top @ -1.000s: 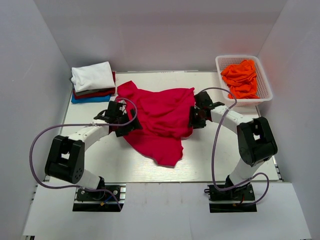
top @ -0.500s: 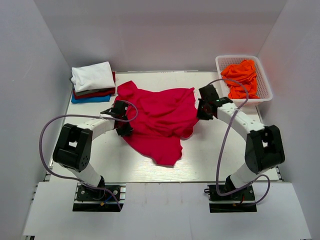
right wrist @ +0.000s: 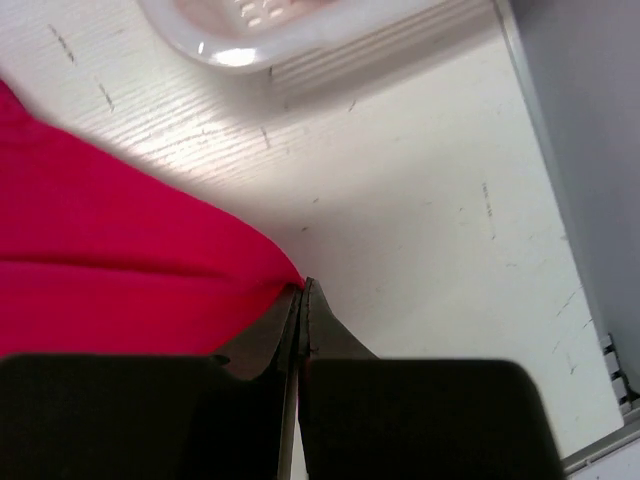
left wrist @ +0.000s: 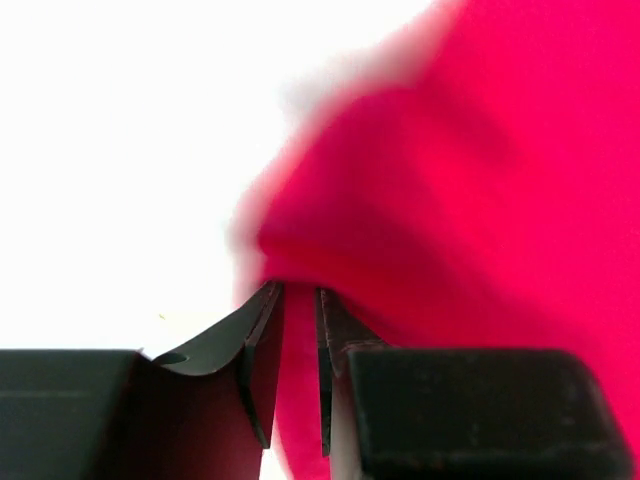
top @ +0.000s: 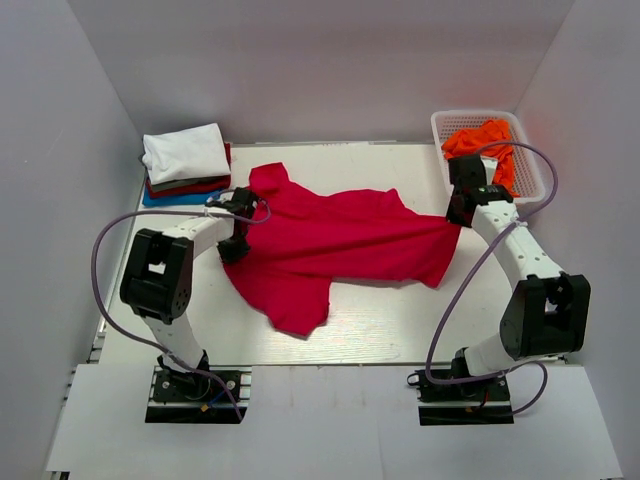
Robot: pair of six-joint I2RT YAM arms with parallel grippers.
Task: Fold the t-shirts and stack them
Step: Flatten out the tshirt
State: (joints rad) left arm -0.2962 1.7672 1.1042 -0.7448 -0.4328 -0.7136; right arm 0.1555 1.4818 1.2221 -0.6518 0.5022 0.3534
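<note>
Red shirt [top: 340,240] lies mid-counter [top: 400,325], pulled out wide left to right between the two arms, wrinkled, not folded. One lobe points to the far left toward the stack [top: 185,165], and another sags toward the near edge, left of centre. Left fingers [top: 233,247] are at the shirt's left edge. In the wrist view the left fingers [left wrist: 278,310] stand at a narrow gap with red cloth [left wrist: 480,200] behind it, not pinched in it, so they are not gripping the shirt. Right fingers [top: 461,213] are at the shirt's right corner, just beside the basket [top: 480,115]. In the wrist view the right fingers [right wrist: 302,300] are fully closed with the pointed tip of the red cloth [right wrist: 100,270] caught right at the tips, and the basket's rim [right wrist: 300,40] is just beyond. The cloth runs flat on the counter between the two hands, but the held right corner is lifted clear. The stack sits in the far-left corner, white shirt [top: 183,150] on top, dark red and blue under it, apart from the red shirt. An orange shirt [top: 480,145] is bunched in the basket at far right.
</note>
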